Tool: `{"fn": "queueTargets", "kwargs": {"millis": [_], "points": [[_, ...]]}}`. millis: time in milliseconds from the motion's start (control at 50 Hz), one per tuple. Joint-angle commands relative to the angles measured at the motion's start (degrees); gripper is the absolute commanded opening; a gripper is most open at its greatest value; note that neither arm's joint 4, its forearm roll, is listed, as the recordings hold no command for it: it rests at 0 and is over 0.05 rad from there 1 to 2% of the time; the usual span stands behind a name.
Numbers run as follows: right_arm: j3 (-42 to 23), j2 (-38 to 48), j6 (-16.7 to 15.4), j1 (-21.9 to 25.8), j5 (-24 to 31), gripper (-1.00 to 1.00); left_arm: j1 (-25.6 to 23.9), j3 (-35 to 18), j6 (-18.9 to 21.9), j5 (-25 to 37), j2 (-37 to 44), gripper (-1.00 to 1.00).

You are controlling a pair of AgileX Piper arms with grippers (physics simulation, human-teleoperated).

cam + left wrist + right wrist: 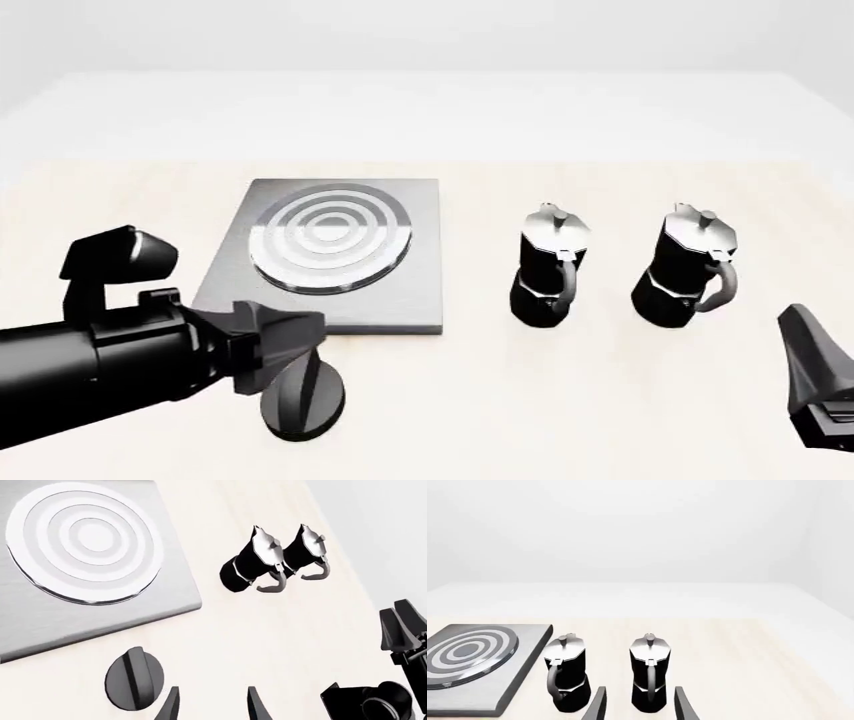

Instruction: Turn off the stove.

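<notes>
The stove (pixel 400 300) is a flat grey metal plate with a ringed round burner (pixel 328 238). Its black ridged knob (pixel 304 396) sits on the table in front of the plate. My left gripper (pixel 294 345) hovers just above and left of the knob, open and empty. In the left wrist view the knob (pixel 133 679) lies just outside one fingertip (pixel 170 706), not between the two, and the burner (pixel 83 540) is beyond it. My right gripper (pixel 817 375) is open and empty at the front right, short of the moka pots.
Two black-and-silver moka pots (pixel 550 265) (pixel 687 268) stand side by side right of the stove, handles towards me. The right wrist view shows them (pixel 567 675) (pixel 650 675) ahead of its fingers, with the stove plate (pixel 514 680) beside them. The table is pale wood.
</notes>
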Motion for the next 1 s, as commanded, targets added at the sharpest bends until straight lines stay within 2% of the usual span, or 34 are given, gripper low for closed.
{"fn": "queueTargets", "kwargs": {"millis": [20,1000], "points": [[0.0,0.0,0.0,0.0,0.0,1.00,-1.4,1.0,-1.4,-3.6,2.9,1.00],[0.0,0.0,0.0,0.0,0.0,1.00,-2.2,6.1,-5.7,-13.0,7.3,1.00]]}}
